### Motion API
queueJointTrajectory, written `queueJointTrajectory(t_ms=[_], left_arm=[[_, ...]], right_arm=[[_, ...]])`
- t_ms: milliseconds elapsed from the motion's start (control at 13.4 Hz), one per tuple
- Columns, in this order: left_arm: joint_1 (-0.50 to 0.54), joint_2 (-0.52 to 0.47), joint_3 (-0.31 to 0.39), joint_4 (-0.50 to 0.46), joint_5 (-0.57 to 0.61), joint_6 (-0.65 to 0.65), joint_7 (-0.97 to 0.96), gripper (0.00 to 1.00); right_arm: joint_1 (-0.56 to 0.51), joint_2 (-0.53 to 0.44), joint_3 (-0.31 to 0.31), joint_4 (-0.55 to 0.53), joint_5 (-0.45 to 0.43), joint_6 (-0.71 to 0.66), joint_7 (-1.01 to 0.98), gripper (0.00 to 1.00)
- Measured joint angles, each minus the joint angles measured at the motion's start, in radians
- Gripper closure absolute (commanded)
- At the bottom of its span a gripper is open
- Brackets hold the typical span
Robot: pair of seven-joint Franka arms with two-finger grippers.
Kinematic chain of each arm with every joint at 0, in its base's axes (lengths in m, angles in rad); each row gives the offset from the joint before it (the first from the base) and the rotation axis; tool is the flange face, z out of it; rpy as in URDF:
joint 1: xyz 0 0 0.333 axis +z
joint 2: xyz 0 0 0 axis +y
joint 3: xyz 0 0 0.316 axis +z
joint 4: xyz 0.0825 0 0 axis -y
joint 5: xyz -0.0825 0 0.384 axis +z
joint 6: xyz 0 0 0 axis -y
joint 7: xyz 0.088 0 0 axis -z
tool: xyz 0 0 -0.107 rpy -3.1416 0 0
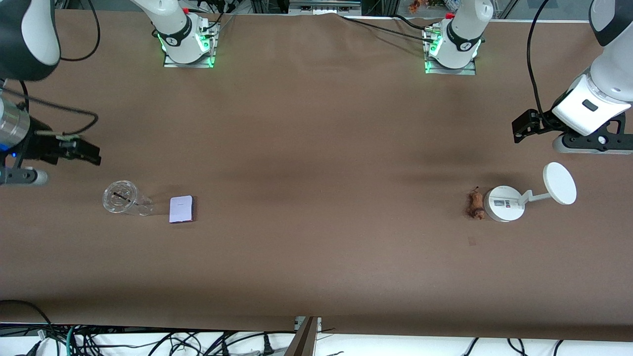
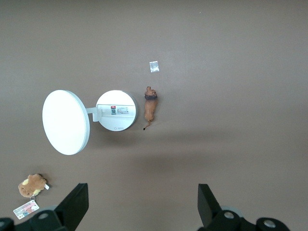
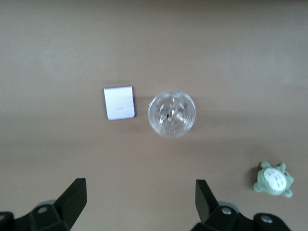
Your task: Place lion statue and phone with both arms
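Note:
The lion statue (image 1: 476,205) lies on the brown table at the left arm's end, touching or almost touching the white round stand base (image 1: 503,203). It also shows in the left wrist view (image 2: 151,104). The phone (image 1: 181,209) lies flat at the right arm's end beside a clear glass (image 1: 121,197). It also shows in the right wrist view (image 3: 119,102). My left gripper (image 1: 519,129) hangs high over bare table, open and empty (image 2: 142,188). My right gripper (image 1: 91,153) hangs high over bare table, open and empty (image 3: 139,183).
The stand's white disc (image 1: 560,183) sticks out toward the table's end. A brown tagged plush (image 2: 32,185) and a grey-green plush (image 3: 274,180) show only in the wrist views. A small scrap (image 1: 472,241) lies nearer the front camera than the lion.

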Motion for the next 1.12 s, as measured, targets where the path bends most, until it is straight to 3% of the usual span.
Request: queueJointTrajectory(t_ms=[224,374,1121], left_arm=[[0.0,0.0,-0.001,0.0,0.0,0.0,0.0,0.0],[0.0,0.0,-0.001,0.0,0.0,0.0,0.0,0.0],[0.0,0.0,-0.001,0.0,0.0,0.0,0.0,0.0]], right_arm=[[-0.022,-0.133,0.007,-0.095,0.0,-0.002,-0.001,0.0],[-0.025,-0.172,0.014,-0.13,0.0,-0.025,-0.001,0.0],[-0.026,-0.158,0.023,-0.136,0.0,-0.08,-0.001,0.0]])
